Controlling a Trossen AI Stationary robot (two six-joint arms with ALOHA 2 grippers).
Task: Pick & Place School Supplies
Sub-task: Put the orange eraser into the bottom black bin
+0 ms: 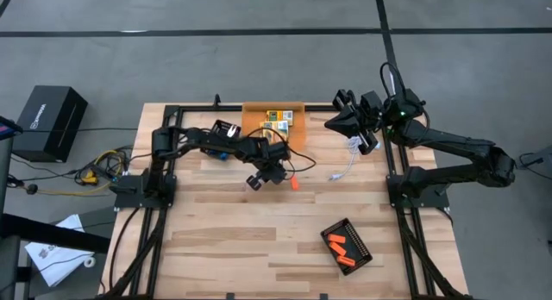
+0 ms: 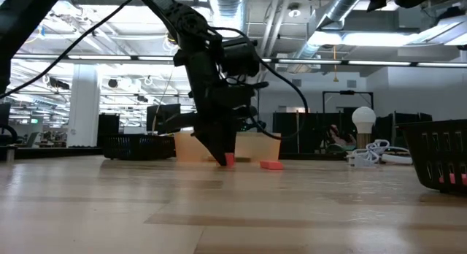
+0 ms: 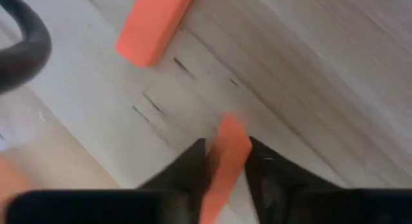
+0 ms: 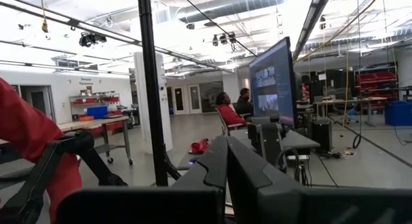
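The left gripper [image 3: 225, 161], lowered to the wooden surface [image 1: 224, 240] near its middle, has its jaws closing around a short orange stick [image 3: 225, 159] whose tip meets the wood. A second orange stick [image 3: 153, 28] lies loose just beside it. More sticks sit in a black ridged tray [image 1: 348, 246] well apart, and crayon boxes [image 1: 278, 120] rest at the far edge. The right gripper [image 4: 225, 159] waits raised at the right rear (jaws pressed together, holding nothing).

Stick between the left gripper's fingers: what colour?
Orange. The short stick between the left gripper's fingers shows best in the left wrist view.
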